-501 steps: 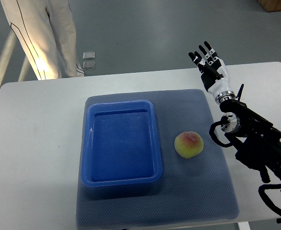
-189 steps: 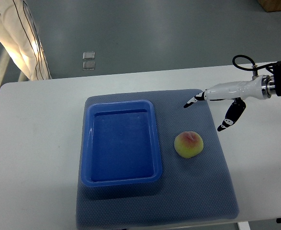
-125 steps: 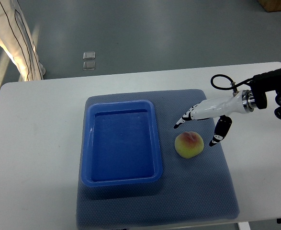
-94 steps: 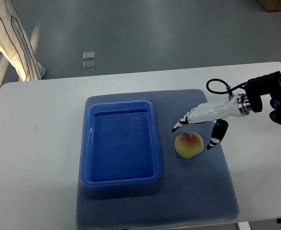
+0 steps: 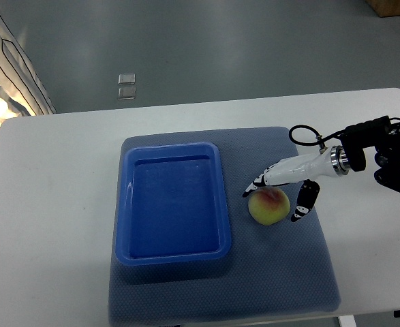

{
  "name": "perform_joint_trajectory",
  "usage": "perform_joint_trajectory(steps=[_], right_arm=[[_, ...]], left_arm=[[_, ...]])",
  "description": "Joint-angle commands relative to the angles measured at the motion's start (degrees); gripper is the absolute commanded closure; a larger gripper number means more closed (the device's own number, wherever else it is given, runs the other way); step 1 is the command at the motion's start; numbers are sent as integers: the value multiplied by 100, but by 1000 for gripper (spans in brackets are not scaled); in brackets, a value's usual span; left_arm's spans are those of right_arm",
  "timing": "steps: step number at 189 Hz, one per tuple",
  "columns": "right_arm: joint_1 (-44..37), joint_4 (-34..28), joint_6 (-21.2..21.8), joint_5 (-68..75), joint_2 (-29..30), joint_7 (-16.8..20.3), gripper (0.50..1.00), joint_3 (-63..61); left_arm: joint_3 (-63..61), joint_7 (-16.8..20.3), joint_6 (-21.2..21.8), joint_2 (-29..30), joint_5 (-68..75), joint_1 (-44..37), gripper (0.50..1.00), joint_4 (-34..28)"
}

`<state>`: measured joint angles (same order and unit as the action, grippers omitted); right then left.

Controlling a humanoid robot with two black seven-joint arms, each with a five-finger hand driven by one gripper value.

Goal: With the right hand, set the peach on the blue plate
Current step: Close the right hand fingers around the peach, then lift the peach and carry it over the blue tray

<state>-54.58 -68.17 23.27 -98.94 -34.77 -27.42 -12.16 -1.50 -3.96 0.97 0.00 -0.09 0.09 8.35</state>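
A yellow-pink peach lies on the grey-blue mat, just right of the blue plate, a deep rectangular tray with nothing in it. My right hand reaches in from the right edge and is down low around the peach. Its white fingers are spread along the peach's far side and the thumb hangs at its right side. The fingers bracket the fruit loosely; a firm grasp does not show. The left arm is out of view.
The mat lies on a white table. A person's white garment shows at the upper left corner, beyond the table. Two small pale squares lie on the floor behind the table.
My right hand swung down from the table's far right, turned toward the peach and closed in, now straddling it. The person moved left, almost out of the picture.
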Motion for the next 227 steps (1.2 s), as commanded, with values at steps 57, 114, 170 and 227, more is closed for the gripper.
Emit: perform_joint_trajectory(steps=[57,114,170,227], right_arm=[[114,111,-112,-2,128,0,734,-5],[53,137,-103,50,111,-9,844,-76],[-826,155,-51,129,242,-27,832,-102],[-1345,1078,-51,121,1789,0,824,-93]], left_arm=[[0,0,0,0,0,0,500,0],[0,0,0,0,0,0,500,0],[0,0,0,0,0,0,500,0],[0,0,0,0,0,0,500,0]])
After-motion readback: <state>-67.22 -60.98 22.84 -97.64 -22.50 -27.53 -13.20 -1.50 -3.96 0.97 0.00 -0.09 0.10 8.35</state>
